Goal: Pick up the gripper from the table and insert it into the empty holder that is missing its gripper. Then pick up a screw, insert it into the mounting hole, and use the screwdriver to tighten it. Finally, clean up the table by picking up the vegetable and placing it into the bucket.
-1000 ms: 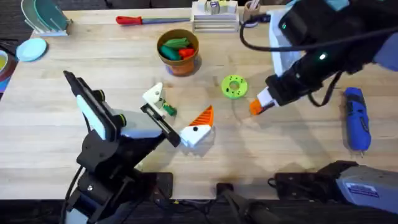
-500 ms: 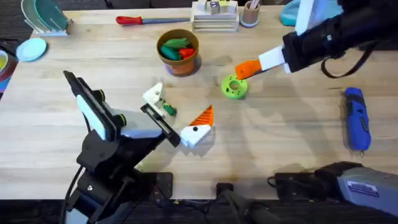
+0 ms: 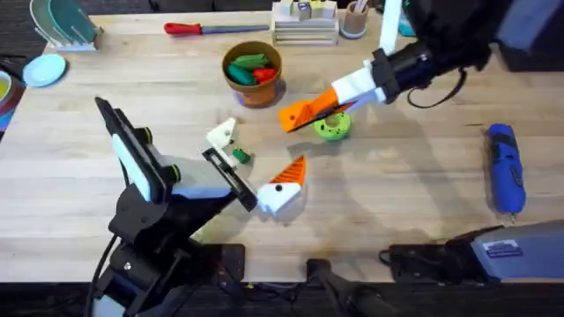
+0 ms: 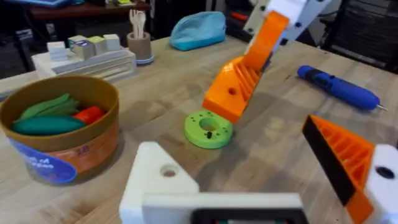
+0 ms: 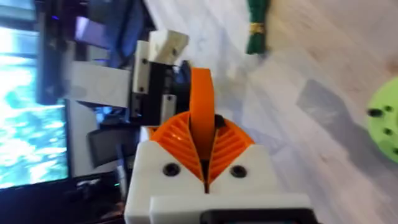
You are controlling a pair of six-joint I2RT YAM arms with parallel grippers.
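Observation:
My right gripper (image 3: 342,95) is shut on the orange wedge-shaped gripper (image 3: 302,113), which hangs above the table beside the green disc. The right wrist view shows the wedge (image 5: 201,115) clamped between ribbed orange pads (image 5: 231,142). My left gripper (image 3: 252,164) is open and well above the table. Its one white block, the holder (image 3: 222,134), is bare with a hole (image 4: 163,176); the other carries an orange tip (image 4: 344,163). A tiny green vegetable (image 3: 239,155) lies between them. The bucket (image 3: 256,91) stands at the back.
A green disc with holes (image 3: 333,129) lies just right of the held wedge, a small dark screw in it (image 4: 210,132). A blue screwdriver (image 3: 505,167) lies at the right. A red-handled tool (image 3: 198,28) and a block stand (image 3: 305,25) are at the back edge.
My right gripper has swung from right of the green disc to above and left of it, carrying the orange wedge toward the left arm. The left gripper shifted slightly.

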